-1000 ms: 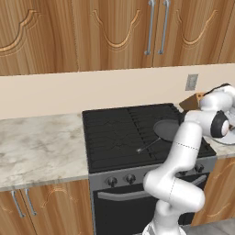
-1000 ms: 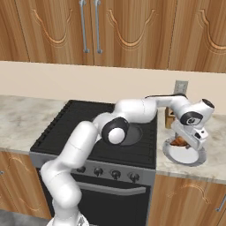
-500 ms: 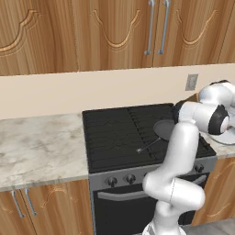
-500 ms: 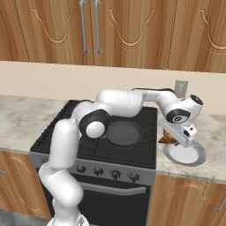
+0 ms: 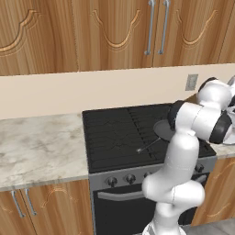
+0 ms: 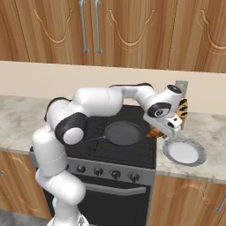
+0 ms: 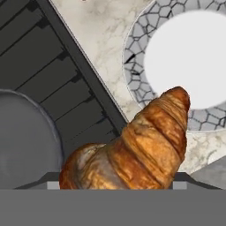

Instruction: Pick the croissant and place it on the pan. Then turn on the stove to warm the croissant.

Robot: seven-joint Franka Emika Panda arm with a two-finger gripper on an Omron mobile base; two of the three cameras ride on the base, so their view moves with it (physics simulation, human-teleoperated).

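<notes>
Pincer (image 6: 164,130) of mine grips the croissant (image 7: 132,150) aloft, seemingly over the stove's (image 6: 132,152) right edge, between pan (image 6: 122,133) and plate (image 6: 184,152) on the worktop (image 6: 212,132).

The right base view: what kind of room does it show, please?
Most likely a home kitchen, rendered rather than real. A black stove with a row of knobs stands between marble-look counters, wooden cabinets hang above, and a pan sits on the grates.

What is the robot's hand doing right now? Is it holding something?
Gripper: closed on the croissant, carrying it in the air between the plate and the pan.
</notes>
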